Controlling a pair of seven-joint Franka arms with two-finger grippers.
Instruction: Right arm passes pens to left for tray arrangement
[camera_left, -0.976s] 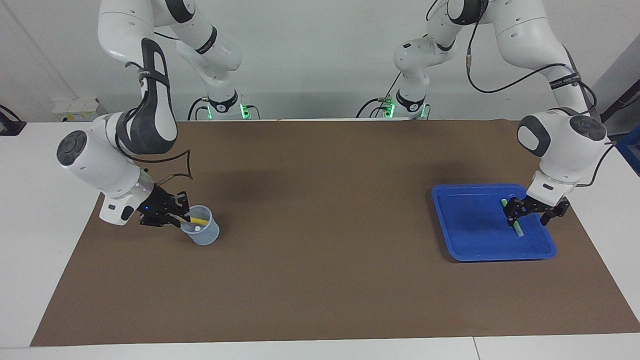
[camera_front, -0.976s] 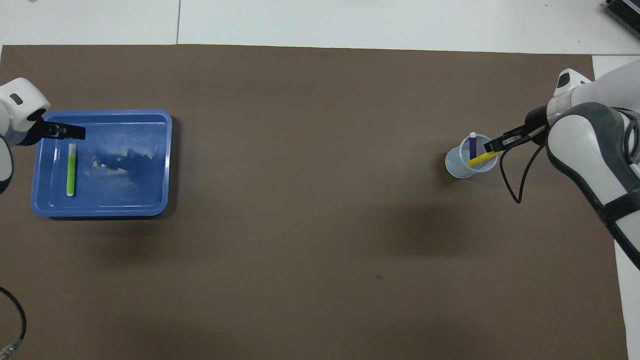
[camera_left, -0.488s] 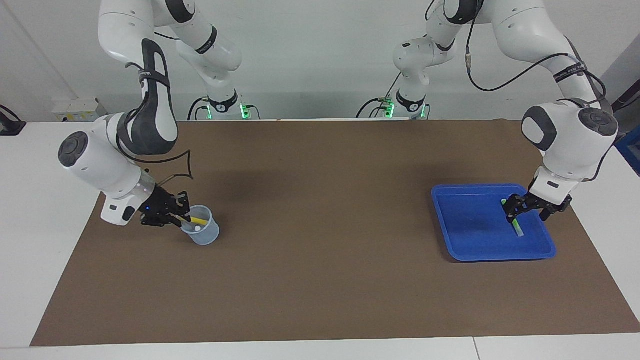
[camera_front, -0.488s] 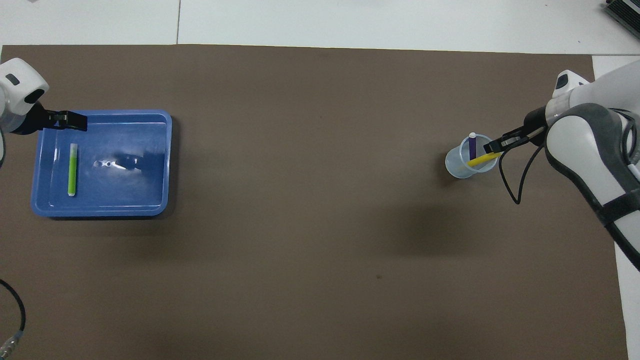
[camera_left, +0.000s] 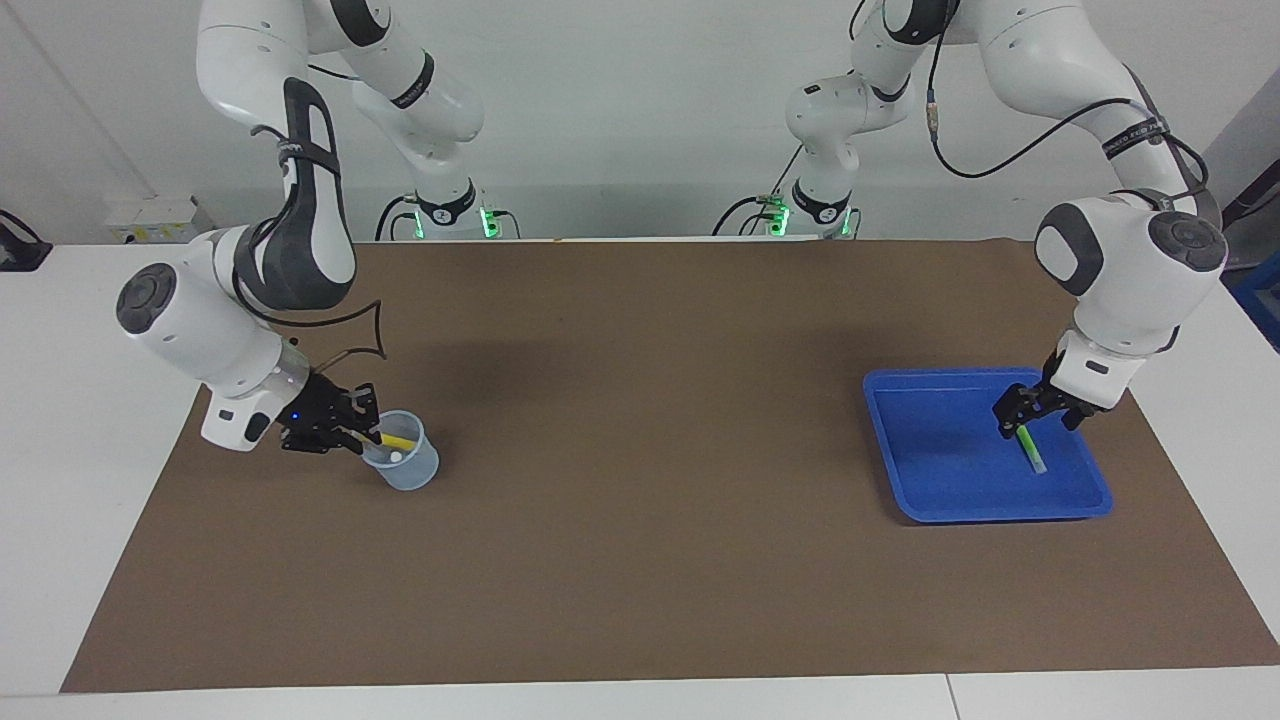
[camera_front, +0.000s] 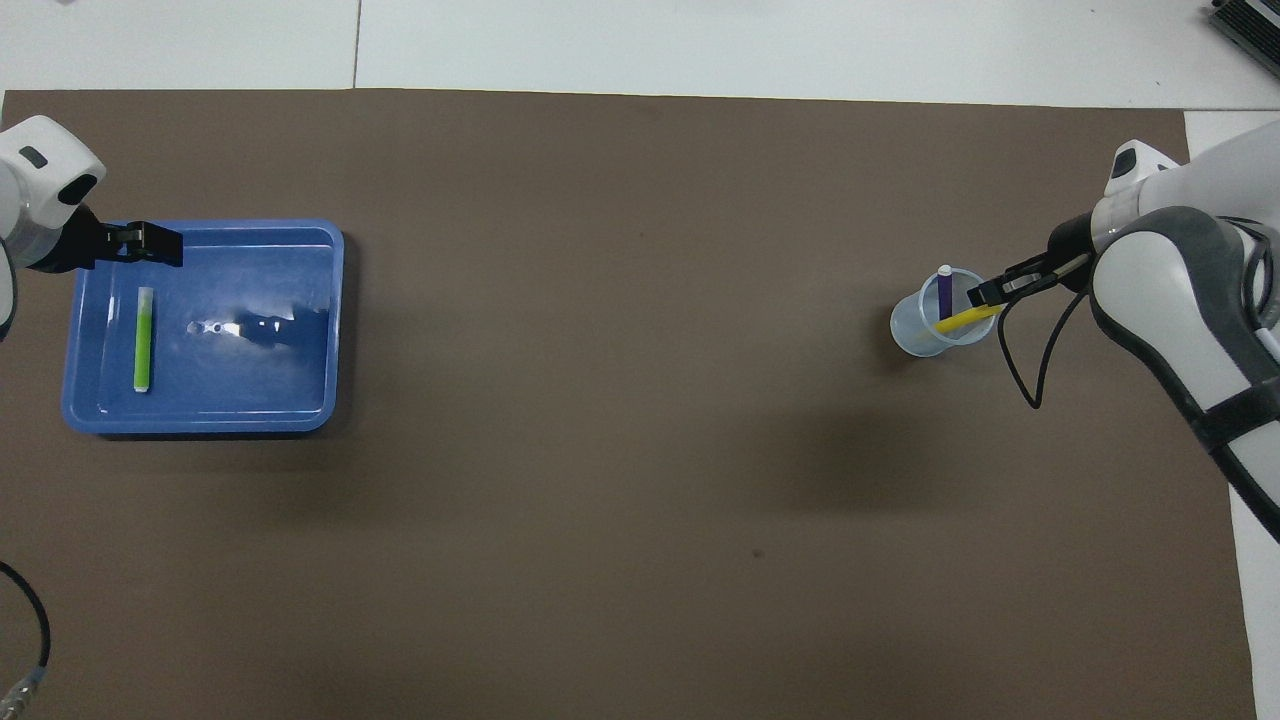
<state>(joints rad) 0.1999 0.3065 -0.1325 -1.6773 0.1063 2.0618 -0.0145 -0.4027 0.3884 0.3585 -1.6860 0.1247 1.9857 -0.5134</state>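
Note:
The blue tray (camera_left: 940, 460) (camera_front: 260, 385) lies at the left arm's end of the table. A green pen (camera_left: 1030, 452) (camera_front: 143, 338) lies flat in it. My left gripper (camera_left: 1035, 415) (camera_front: 150, 245) hangs open just above the pen's end, holding nothing. At the right arm's end stands a small translucent cup (camera_left: 405, 472) (camera_front: 915, 338). A purple pen (camera_front: 945, 290) stands in it, and a yellow pen (camera_left: 400, 441) (camera_front: 965, 318) leans out over the rim. My right gripper (camera_left: 340, 428) (camera_front: 985, 292) is part open around the yellow pen's upper end, at the cup's rim.
A brown mat (camera_left: 640, 480) covers the table between the cup and the tray. White table edge shows around it. The right arm's cable (camera_front: 1020, 360) loops down beside the cup.
My left gripper has risen a little off the green pen and turned over the tray. The green pen stays flat in the tray. The right gripper stays part open at the cup.

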